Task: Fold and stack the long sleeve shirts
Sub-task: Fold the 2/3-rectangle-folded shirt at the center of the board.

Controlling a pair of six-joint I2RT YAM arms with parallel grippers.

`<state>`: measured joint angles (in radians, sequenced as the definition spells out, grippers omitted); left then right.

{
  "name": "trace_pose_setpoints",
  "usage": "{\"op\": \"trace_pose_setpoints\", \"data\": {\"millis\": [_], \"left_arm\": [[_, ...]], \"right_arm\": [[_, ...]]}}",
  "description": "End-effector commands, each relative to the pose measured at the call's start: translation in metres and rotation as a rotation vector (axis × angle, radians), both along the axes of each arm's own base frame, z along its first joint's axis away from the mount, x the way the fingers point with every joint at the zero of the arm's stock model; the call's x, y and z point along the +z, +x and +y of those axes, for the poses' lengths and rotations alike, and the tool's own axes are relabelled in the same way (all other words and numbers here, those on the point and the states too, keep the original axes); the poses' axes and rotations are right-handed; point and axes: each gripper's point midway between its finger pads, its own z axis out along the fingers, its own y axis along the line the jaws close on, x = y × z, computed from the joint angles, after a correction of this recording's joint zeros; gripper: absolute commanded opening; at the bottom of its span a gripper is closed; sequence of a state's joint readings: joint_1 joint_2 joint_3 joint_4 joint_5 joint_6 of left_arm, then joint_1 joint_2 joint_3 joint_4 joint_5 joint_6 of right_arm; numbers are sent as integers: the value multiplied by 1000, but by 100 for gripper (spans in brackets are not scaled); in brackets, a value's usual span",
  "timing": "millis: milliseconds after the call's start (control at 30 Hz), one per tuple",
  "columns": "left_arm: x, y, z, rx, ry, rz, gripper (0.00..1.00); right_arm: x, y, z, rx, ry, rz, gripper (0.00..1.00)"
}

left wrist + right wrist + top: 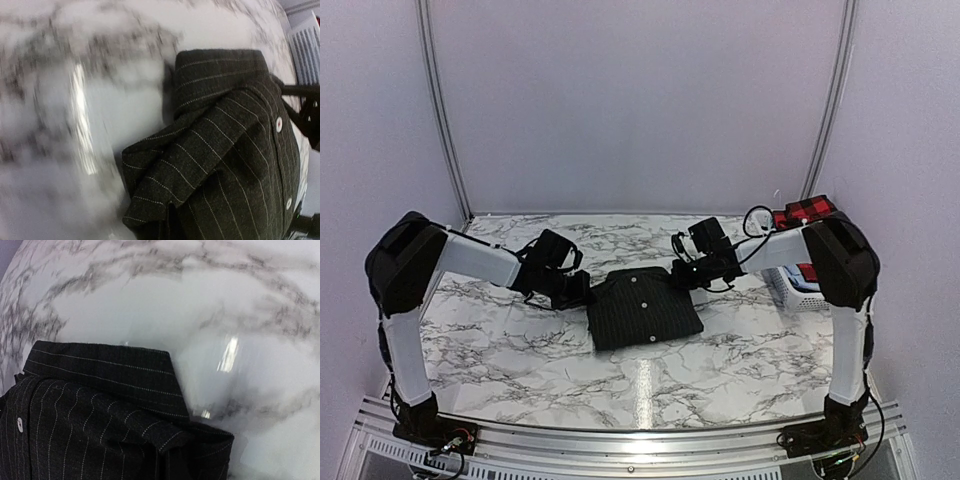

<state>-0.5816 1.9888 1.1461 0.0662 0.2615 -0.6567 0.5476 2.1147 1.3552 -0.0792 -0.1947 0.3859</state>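
Where the marbled desk (520, 350) spreads across the whole floor of the rig, the two arms reach in from either side toward its middle. The left arm (470, 258) stretches in from the left and the right arm (790, 248) from the right.

Between them lies the black pinstriped shirt (642, 308), folded into a compact rectangle, front up, collar toward the far side. The left jaws sit just at its left edge and the right jaws at its far right corner. Both pairs are pressed together. Whether either nips any cloth cannot be told.

At the far right of the desk, partly behind the right arm, stands the white lattice basket (795, 290), with the red-and-black checked shirt (805, 211) bunched on top of it.

Down the black shirt's placket runs a line of pale buttons (643, 306). The left wrist view shows its folded layers and collar (220, 70) creased near the jaws.
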Motion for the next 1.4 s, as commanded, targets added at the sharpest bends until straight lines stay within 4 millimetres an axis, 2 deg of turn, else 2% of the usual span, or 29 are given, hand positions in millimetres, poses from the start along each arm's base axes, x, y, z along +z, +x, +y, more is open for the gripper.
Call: {"op": "trace_pose_setpoints", "data": {"millis": [0,100,267,367,500,633,733,933,1067,1167,1367], "left_arm": [[24,-64,2,61,-9,-72,0],[38,-90,8,84,0,-119,0],[51,-97,16,117,10,-177,0],[64,-95,15,115,6,-221,0],[79,-83,10,111,20,-280,0],[90,-66,1,98,60,-326,0],[82,-51,0,100,96,-315,0],[59,-22,-4,71,46,-239,1],[63,-10,-16,11,-9,-242,7],[72,-3,-22,-18,-13,-265,6],[82,-6,-31,-59,-42,-269,3]], "right_arm": [[31,-52,5,61,25,-59,0],[56,-75,3,81,18,-117,0],[84,-89,-15,45,-18,-168,0],[92,-90,-27,15,-48,-199,0],[88,-85,-36,-20,-95,-214,0],[76,-77,-43,-53,-140,-210,0],[66,-68,-48,-76,-144,-191,0],[51,-53,-54,-111,-160,-165,0],[41,-51,-63,-139,-179,-141,0],[41,-53,-68,-149,-190,-136,0],[64,-58,-69,-146,-175,-158,0]]}}
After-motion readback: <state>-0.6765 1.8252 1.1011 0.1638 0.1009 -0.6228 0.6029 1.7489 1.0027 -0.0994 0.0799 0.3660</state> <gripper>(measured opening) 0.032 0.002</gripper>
